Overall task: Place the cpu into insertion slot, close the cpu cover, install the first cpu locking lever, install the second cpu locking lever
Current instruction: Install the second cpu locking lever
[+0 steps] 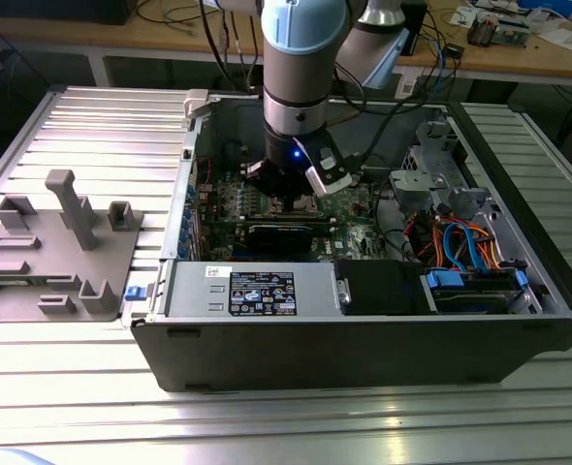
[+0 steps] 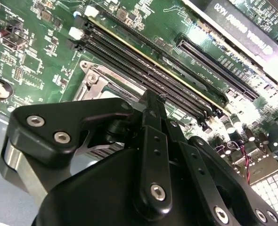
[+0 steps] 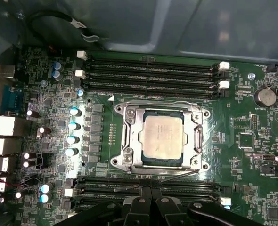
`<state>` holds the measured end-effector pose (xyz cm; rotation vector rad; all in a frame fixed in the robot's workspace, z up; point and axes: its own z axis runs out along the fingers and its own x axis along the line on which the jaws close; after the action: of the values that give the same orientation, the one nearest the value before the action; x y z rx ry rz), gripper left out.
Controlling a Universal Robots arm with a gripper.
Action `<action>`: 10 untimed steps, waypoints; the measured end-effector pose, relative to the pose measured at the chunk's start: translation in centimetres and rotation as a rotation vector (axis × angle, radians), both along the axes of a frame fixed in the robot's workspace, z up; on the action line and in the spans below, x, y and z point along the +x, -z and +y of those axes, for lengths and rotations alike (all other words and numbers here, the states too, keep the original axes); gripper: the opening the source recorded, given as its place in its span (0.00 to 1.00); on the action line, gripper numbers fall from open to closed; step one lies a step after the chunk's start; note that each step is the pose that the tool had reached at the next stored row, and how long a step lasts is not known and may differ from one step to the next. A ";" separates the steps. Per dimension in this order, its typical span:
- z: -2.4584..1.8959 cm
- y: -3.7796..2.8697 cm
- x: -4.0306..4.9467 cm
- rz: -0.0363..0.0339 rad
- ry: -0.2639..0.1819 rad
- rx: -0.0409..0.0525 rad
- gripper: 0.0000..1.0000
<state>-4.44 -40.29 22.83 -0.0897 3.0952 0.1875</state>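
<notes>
pincer (image 3: 151, 190), closed and empty, hangs inside the computer case (image 1: 364, 339) on a ribbed metal table (image 1: 82, 126).

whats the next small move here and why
Probably ease the gripper a little further against the thin lever beside the socket. In the first wrist view the cpu already sits in the insertion slot with the cpu cover down around it, and that lever looks unlatched.

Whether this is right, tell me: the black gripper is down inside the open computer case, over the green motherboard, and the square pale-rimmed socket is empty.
The square pale-rimmed socket is not empty: the first wrist view shows the dull silver-grey square chip seated in it, inside the silvery metal cover frame. The rest stands.
</notes>
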 end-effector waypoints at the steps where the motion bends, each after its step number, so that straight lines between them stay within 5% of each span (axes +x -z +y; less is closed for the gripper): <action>1: 0.00 0.14 -0.18 0.0000 0.000 -0.0001 0.11; 10: 0.03 1.34 -2.76 0.0000 -0.001 0.0001 0.11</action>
<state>-7.19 -40.26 21.48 -0.0913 3.0952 0.1877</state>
